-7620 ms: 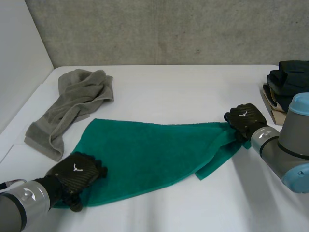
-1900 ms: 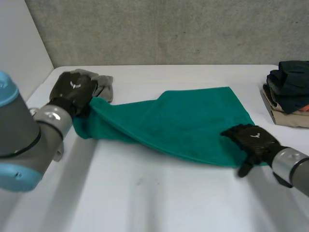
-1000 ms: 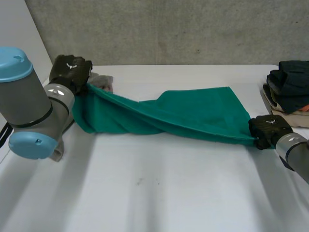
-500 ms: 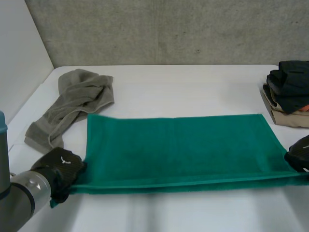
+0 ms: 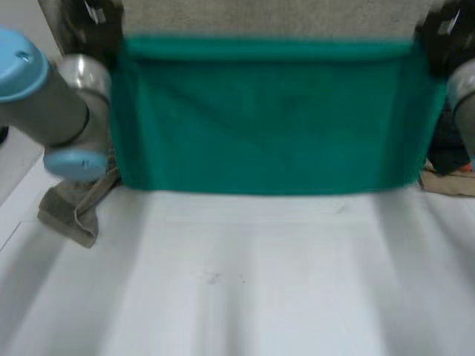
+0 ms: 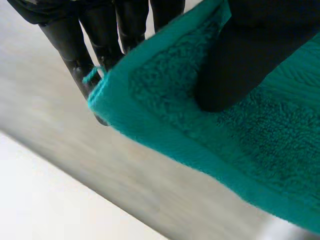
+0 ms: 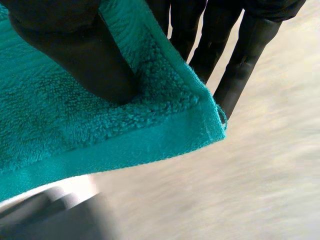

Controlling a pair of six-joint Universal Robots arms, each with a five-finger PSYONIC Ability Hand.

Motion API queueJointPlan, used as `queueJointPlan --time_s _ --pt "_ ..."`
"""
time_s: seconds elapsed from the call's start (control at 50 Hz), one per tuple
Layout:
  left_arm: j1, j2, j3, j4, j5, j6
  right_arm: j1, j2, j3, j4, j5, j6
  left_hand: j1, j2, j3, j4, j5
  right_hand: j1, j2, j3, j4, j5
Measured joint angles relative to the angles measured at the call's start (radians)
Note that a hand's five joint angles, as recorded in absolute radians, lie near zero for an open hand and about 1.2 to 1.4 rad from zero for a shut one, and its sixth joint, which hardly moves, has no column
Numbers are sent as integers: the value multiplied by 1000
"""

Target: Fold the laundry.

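Teal-green terry towel (image 5: 267,119) hangs spread above white table (image 5: 245,282). Left hand (image 6: 250,55) pinches one top corner, thumb against fingers; right hand (image 7: 75,50) pinches other. Crumpled grey towel (image 5: 73,213) lies untouched. Folding looks barely begun.

White desk (image 5: 245,282) takes up near & mid scene, w/ a few tiny dark specks (image 5: 215,278) left of centre. Grey cloth (image 5: 70,211) lies crumpled on desk at left, near end a blunt folded corner, close to desk's left edge. Far right: pile of clothes (image 5: 449,159) on desk, dark items on top, tan piece (image 5: 449,183) at bottom, bit of orange between. Grey concrete wall (image 5: 274,16) runs across far side. White side wall (image 5: 13,159) at left.
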Motion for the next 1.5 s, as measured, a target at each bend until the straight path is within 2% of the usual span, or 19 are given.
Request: queueJointPlan --time_s 0.08,0.16,0.36,0.58,0.64,0.72,0.82,0.86,0.92,1.02,1.18,1.32,1.48,1.5 --pt "0 13 44 205 14 0 3 -23 -3 -257 0 47 0 0 0 0 0 0 0 0 1 2" --pt "1 25 25 316 31 -27 5 -32 20 -352 -4 74 0 0 0 0 0 0 0 0 1 6" --pt "27 19 -222 244 70 -163 36 34 104 -134 -24 89 0 1 0 0 12 0 0 1 2 6" --pt "14 -24 -536 207 122 -172 39 169 179 69 -42 86 0 1 0 0 12 0 0 2 2 6" --pt "10 25 -646 155 122 -136 31 154 220 204 -40 67 0 1 0 0 12 0 0 2 2 6" --pt "15 137 -765 14 113 -63 -7 84 298 430 -40 6 0 1 0 0 12 0 0 2 2 6" --pt "30 290 -881 -304 70 23 -122 -60 453 697 -45 -162 0 1 0 0 12 0 0 2 2 7" --pt "36 334 -907 -443 50 41 -172 -111 513 752 -46 -242 0 1 0 0 12 0 0 2 2 7" --pt "38 364 -913 -568 32 51 -218 -151 566 768 -46 -315 0 1 0 0 12 0 0 2 2 6" --pt "23 351 -865 -602 22 47 -233 -162 577 683 -51 -313 0 1 0 0 12 0 0 2 2 7" --pt "-35 201 -696 -407 14 9 -155 -50 480 462 -59 -173 0 1 0 0 21 0 0 2 2 16" --pt "-57 -18 -474 -199 -8 -44 -101 100 350 228 -41 -117 0 1 0 0 21 0 0 2 2 17" --pt "-57 -206 -263 -110 -72 -32 -65 229 215 71 -19 -122 0 1 0 0 21 0 0 2 2 17" --pt "-57 -222 -242 -106 -78 -28 -60 244 198 58 -15 -122 0 1 0 0 21 -99 -118 -119 -99 -82"
